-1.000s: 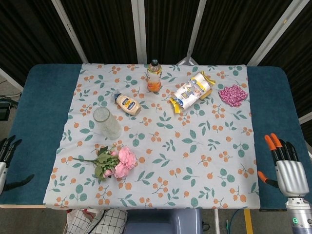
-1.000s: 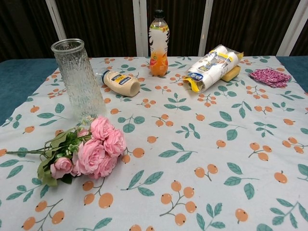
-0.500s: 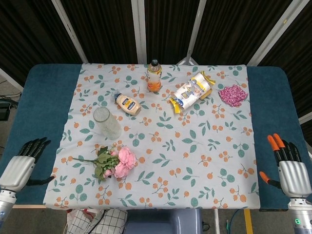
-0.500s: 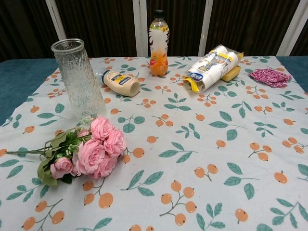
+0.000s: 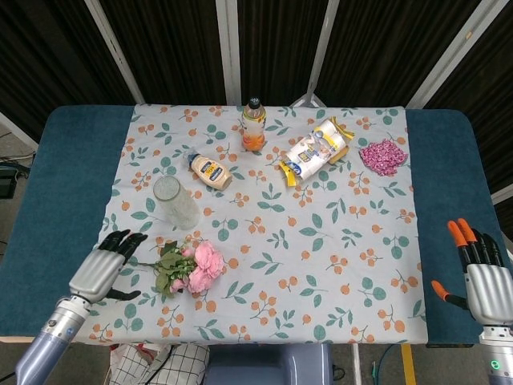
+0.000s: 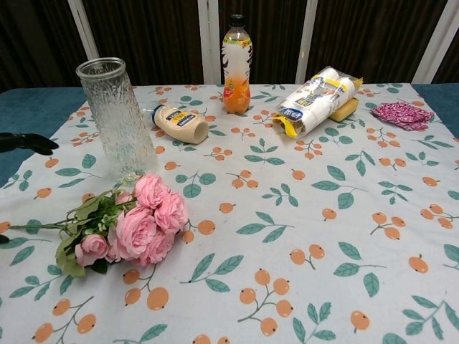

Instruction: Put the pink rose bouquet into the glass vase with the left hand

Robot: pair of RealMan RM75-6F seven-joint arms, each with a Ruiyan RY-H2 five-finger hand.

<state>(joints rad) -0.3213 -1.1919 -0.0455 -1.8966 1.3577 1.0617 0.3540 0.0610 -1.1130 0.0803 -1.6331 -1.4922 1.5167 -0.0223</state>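
Note:
The pink rose bouquet lies on the floral tablecloth, blooms to the right, thin green stem pointing left. The glass vase stands upright just behind it. My left hand hovers over the cloth's left edge, just left of the stem tip, fingers apart and holding nothing; only dark fingertips show at the chest view's left border. My right hand is at the table's near right corner, fingers spread and empty.
A mayonnaise bottle lies right of the vase. An orange drink bottle stands at the back, with a pack of cups and a pink packet to its right. Blue table surface flanks the cloth.
My left hand has swung in from the table's left edge toward the bouquet's stem, fingers still apart. The right hand has barely moved. Bouquet and vase have not moved.

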